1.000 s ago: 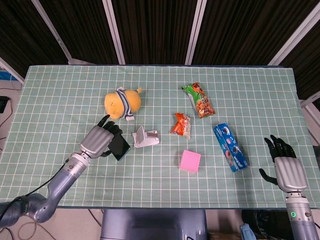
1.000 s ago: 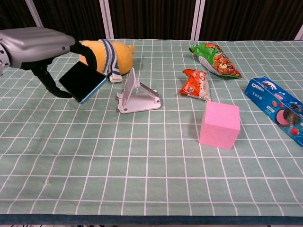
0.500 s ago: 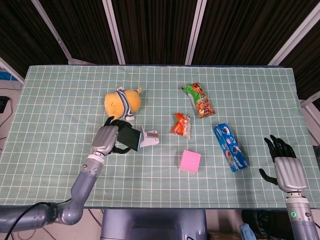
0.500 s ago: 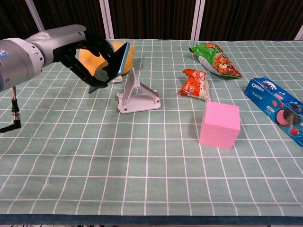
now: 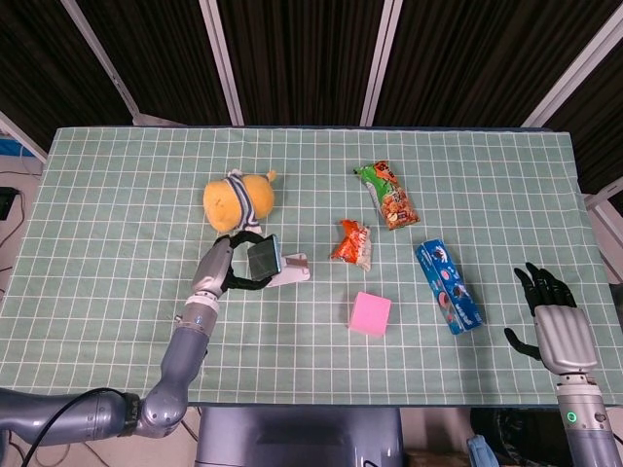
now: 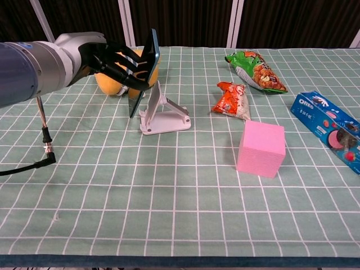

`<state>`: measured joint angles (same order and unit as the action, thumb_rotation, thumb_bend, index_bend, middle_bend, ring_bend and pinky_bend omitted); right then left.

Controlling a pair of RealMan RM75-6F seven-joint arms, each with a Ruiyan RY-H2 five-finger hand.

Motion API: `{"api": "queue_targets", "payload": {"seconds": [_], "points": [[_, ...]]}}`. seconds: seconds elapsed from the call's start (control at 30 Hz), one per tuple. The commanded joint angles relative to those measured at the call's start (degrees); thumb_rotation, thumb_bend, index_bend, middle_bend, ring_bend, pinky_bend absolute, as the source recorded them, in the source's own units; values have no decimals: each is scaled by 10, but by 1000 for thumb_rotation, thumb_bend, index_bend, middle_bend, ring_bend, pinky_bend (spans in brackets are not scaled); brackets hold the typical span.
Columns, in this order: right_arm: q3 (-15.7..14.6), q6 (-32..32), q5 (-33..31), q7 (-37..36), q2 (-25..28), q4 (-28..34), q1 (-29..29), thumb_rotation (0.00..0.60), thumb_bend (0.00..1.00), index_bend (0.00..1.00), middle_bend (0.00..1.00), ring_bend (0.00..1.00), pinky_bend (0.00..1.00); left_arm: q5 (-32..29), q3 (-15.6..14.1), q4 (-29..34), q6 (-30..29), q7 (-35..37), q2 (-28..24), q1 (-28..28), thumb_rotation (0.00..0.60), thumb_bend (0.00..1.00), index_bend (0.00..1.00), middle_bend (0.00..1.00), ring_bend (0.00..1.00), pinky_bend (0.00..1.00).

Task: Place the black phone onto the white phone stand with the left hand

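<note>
Dark vertical panels with pale struts close off the far side of the scene, and in front of them lies the surface (image 6: 169, 214), covered by a green mat with a white grid.

We judge the step in hand to be the approach for placement. The left hand (image 6: 115, 64) grips the black phone (image 6: 145, 76) by its edges, fingers wrapped around it, and holds it nearly upright and clear of the mat. The phone sits just to the left of the white phone stand (image 6: 163, 112), close to the stand's raised back plate; we cannot tell whether the two touch. The stand rests on the mat with its back plate tilted and its lip toward the left.

The next move, as we read it, calls for carrying the phone to the back plate's left-hand face, matching its tilt, lowering the bottom edge onto the lip, and only then releasing. A push against the light stand could slide or tip it.

The right hand (image 5: 557, 321) hangs at the near right edge, fingers spread, holding nothing.

Legible writing: "OREO" on the blue box (image 6: 329, 126) at the right. Print on the orange snack packet (image 6: 232, 100) and the green snack bag (image 6: 256, 70) is too small to read.
</note>
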<state>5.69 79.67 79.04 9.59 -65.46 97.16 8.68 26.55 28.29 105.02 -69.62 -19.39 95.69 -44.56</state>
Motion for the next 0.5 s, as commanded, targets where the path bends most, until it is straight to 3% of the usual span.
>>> {"api": "queue_targets", "payload": {"seconds": [0.03, 0.37, 0.5], "points": [[0, 0, 0, 0, 0, 0, 0, 600, 369, 0, 0, 0, 140, -32, 18, -10, 12, 16, 6, -7, 600, 495, 646, 698, 157, 0], [0, 0, 0, 1, 0, 0, 0, 600, 369, 0, 0, 0, 140, -102, 47, -28, 52, 42, 1, -19, 600, 495, 644, 698, 157, 0], [0, 0, -1, 0, 0, 0, 0, 600, 369, 0, 0, 0, 140, -113, 45, -34, 67, 44, -4, -25, 600, 495, 641, 698, 157, 0]]}}
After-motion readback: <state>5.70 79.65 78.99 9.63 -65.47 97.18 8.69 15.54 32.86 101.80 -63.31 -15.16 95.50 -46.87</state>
